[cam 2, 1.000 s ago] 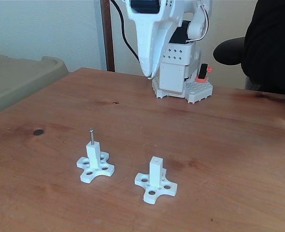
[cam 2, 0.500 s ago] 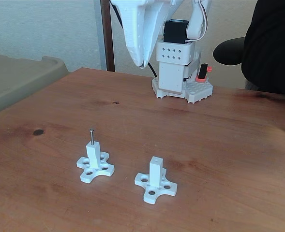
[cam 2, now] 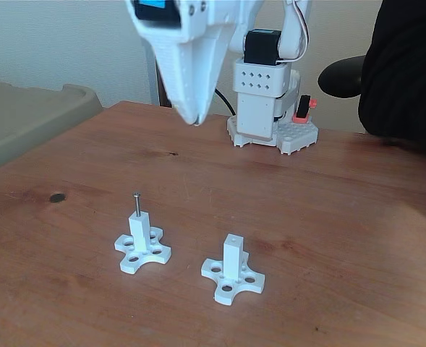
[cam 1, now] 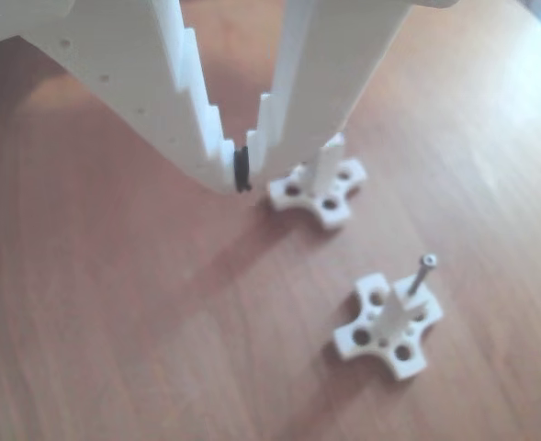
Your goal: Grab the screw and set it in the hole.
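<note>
The screw [cam 2: 136, 204] stands upright, its long axis vertical, in the top of the left white post [cam 2: 140, 230] in the fixed view; the other post [cam 2: 232, 254] stands empty beside it on the table [cam 2: 328, 217]. The gripper [cam 2: 192, 119] hangs well above and behind, nearly closed and holding nothing, so the screw lies below and forward of it.

I count two white posts on the table [cam 2: 343, 217]: one post [cam 2: 142, 244] left of the other post [cam 2: 232, 271] in the fixed view. One screw [cam 2: 137, 204] stands in the left one. One dark spot [cam 2: 57, 197] lies further left of that post. Behind both posts sits my one base [cam 2: 270, 108]. I have two fingers [cam 1: 197, 138].
</note>
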Available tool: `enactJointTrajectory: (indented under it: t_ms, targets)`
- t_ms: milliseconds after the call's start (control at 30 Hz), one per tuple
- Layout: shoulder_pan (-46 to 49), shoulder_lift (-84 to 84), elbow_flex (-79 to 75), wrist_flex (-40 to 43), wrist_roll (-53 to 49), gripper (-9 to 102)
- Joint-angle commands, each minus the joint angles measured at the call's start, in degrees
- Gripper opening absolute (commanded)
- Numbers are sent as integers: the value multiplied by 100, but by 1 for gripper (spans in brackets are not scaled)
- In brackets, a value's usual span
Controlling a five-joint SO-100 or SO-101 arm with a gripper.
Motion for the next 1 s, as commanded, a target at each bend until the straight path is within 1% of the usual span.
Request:
enactJointTrajectory:
  t_ms: [0, 533, 733, 967]
  targets:
    - [44, -88, -949, -272, -114, -4]
    - [431, -949, -1450, -404, -202, -1]
    - [431, -1151, -1468, -439, -185, 3]
    - [369, -1389, -1696, -387, -158, 6]
